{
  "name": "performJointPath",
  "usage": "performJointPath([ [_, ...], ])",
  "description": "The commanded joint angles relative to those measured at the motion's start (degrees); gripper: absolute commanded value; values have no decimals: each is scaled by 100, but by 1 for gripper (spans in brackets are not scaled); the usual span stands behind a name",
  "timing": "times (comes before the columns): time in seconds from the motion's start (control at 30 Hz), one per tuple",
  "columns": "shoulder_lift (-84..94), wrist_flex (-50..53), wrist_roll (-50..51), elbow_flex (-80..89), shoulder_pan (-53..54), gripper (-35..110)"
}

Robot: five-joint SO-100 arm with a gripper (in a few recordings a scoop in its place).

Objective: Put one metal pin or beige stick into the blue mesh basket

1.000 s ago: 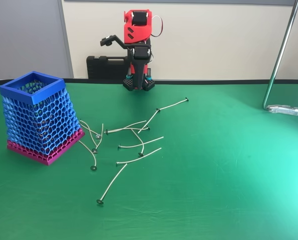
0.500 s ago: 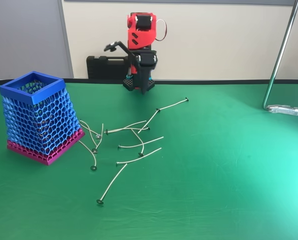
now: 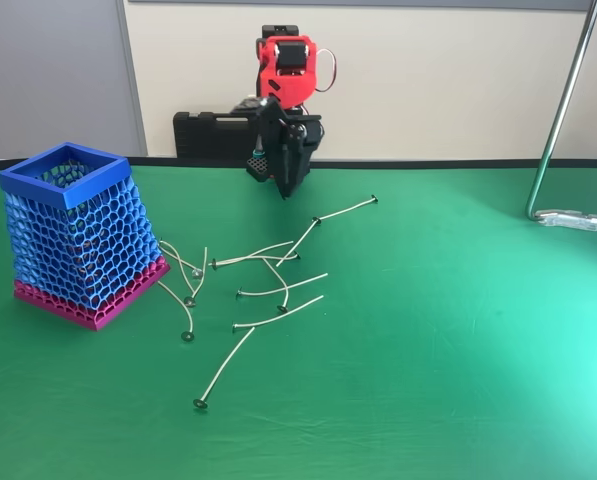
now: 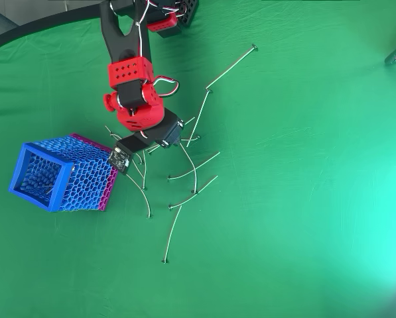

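The basket [image 3: 73, 235] is seen near the table's [image 3: 458, 380] left edge in the fixed view: blue honeycomb mesh, square blue rim, pink base band, standing upright. Just right of it, toward the table's middle, the pins [image 3: 278, 290] lie scattered and partly crossed: thin pale wires, each with a small flat disc at one end. They are judged light, springy and slippery; a grip at mid-shaft on an outlying pin [image 4: 230, 67] is advised. The gripper [image 3: 283, 185] hangs near the back edge; it is closed, and nothing is seen held.
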Motion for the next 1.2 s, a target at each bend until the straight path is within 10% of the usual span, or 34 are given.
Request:
performJointPath([
  [0.0, -26, 9, -659, -53, -53, 1],
  [0.67, -545, 193, -5071, -26, 202, 1],
  [1.17, -1222, 510, -5581, -211, 132, 3],
])
